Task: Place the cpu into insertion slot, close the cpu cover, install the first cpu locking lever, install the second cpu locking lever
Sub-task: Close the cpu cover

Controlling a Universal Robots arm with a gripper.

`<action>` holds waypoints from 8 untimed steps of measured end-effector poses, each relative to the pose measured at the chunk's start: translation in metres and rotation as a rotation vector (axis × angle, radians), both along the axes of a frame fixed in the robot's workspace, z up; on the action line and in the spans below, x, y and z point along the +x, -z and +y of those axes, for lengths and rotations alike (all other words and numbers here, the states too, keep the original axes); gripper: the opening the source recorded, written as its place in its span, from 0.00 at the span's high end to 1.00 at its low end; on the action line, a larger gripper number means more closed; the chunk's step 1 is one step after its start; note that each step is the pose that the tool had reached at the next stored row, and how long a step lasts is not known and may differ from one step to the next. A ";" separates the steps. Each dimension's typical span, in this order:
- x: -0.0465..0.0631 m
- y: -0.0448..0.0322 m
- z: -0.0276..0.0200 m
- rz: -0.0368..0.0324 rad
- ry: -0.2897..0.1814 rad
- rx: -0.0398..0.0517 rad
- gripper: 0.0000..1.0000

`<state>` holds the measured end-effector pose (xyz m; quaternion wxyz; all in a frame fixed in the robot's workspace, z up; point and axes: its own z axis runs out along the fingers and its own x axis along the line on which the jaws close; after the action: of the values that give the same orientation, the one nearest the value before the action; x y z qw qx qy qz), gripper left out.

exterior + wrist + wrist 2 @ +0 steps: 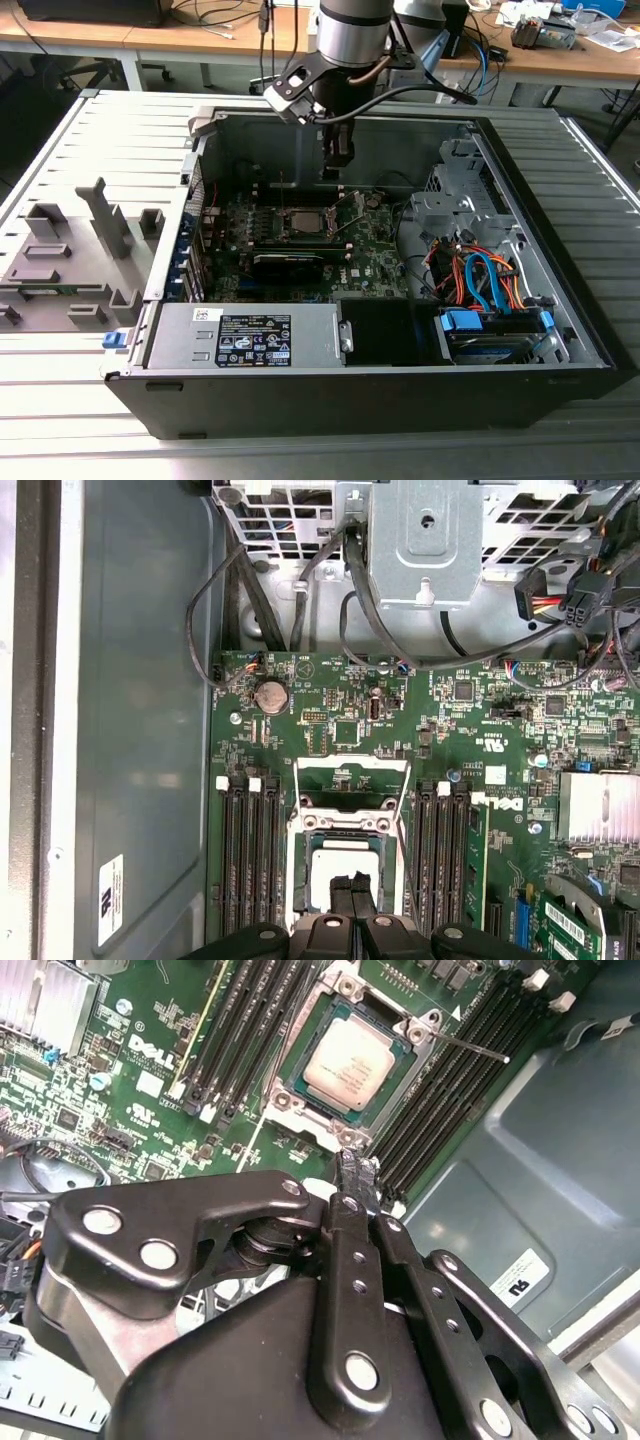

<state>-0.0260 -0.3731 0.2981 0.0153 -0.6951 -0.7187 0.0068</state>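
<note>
The cpu (350, 1057), a small square chip with a silver-grey top, lies in the insertion slot (300, 222) on the green motherboard. In the first wrist view the cpu (345, 865) shows just beyond my fingertips. The cpu cover (350, 763), a thin silvery frame, stands tilted up off the socket. A thin locking lever (470, 1046) sticks out beside the socket, unlatched. My gripper (357, 1168) hangs above the socket's edge, shut, with nothing between its fingers. In the exterior view the gripper (334, 172) hovers over the board, behind the socket.
The open computer case (560, 250) lies on a slatted table. Black memory slots (245, 850) flank the socket on both sides. A memory module sits in front of the socket, a drive cage (450, 215) with cables on the exterior view's right, and a power supply (245, 335) in front.
</note>
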 end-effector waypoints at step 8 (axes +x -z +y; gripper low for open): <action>0.003 0.0000 0.0000 0.0000 0.000 0.0000 0.89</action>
<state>-0.0227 -0.3731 0.2981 0.0153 -0.6951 -0.7187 0.0068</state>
